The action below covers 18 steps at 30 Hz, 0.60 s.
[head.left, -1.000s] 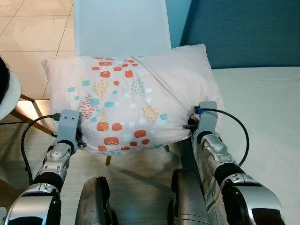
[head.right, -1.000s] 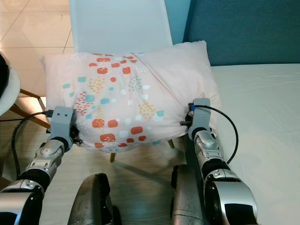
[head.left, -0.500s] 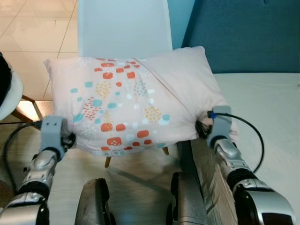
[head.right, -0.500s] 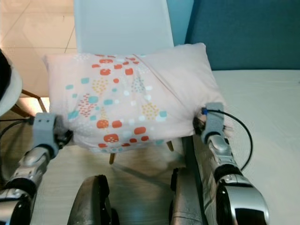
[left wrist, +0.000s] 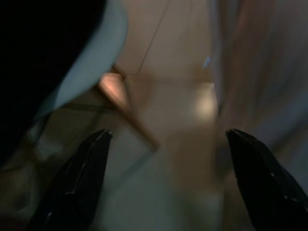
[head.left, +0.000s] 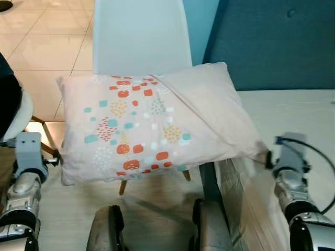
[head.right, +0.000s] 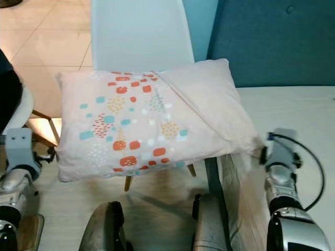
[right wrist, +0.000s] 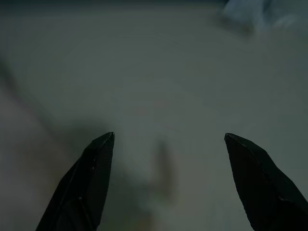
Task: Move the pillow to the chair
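The pillow (head.left: 152, 123) lies flat on the seat of the chair (head.left: 141, 36), its far edge against the white backrest and its near corners hanging past the seat on both sides; it looks settled and free of both arms, so the task reads as basically done. Its right corner reaches over the edge of the bed (head.left: 298, 115), which stands next to the chair.

The left gripper (left wrist: 163, 178) sits off the pillow's left edge, just above seat height; in the left wrist view its two fingers (left wrist: 77, 187) are spread wide with nothing between them, only floor and a wooden leg beyond. The right gripper (right wrist: 166, 180) sits off the pillow's right corner, over the bed; its fingers (right wrist: 84, 187) are likewise spread apart and empty, pale sheet beyond them.

Both arms stand clear on either side, likely because a wide soft thing needs a two-sided hold and now a two-sided release. A second chair (head.left: 13, 112) is at far left.
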Motion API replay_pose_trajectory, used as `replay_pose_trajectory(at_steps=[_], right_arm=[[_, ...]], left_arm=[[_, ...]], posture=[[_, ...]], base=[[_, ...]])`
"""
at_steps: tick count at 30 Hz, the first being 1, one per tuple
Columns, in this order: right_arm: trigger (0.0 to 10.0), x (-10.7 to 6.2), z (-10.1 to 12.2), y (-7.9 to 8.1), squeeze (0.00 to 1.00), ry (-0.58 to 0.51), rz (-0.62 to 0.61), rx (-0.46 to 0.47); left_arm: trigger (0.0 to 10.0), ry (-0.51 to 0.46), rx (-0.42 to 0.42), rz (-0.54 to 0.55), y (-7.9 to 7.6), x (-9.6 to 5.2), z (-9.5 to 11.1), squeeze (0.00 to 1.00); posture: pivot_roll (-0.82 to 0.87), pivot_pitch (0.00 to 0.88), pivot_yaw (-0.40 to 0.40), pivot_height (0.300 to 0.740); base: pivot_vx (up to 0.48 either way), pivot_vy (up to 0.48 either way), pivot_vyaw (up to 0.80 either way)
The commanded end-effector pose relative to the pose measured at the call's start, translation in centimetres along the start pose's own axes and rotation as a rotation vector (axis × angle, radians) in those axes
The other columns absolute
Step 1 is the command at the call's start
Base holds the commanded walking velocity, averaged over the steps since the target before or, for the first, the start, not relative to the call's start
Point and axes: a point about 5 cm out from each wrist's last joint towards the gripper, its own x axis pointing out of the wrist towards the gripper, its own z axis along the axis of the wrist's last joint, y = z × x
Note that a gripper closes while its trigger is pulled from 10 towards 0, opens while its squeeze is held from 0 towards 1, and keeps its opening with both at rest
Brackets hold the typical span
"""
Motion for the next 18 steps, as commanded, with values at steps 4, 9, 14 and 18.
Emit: replay_pose_trajectory(at_steps=[4,9,14,18], right_arm=[[10.0,-0.9,1.4,5.0,0.00,-0.062,0.278,0.158],[10.0,-6.2,0.1,13.6,0.00,-0.056,0.658,0.114],[10.0,-8.2,-1.7,15.9,0.00,-0.004,0.722,0.104],[10.0,-8.8,-2.5,16.5,0.00,0.039,0.724,0.118]], left_arm=[[10.0,-0.026,-0.176,-0.087,-3.4,-0.2,1.1,0.00],[10.0,0.007,0.028,-0.183,-9.1,-2.3,0.2,0.00],[10.0,-0.004,0.015,-0.240,-10.8,-3.6,-0.6,0.00],[10.0,-0.036,0.043,-0.292,-11.8,-4.7,-1.1,0.00]], posture=[[0.02,0.111,-0.015,0.560],[0.03,0.092,-0.020,0.560],[0.04,0.085,-0.032,0.560],[0.05,0.081,-0.045,0.560]], base=[[0.000,0.000,0.00],[0.000,0.000,0.00],[0.000,0.000,0.00],[0.000,0.000,0.00]])
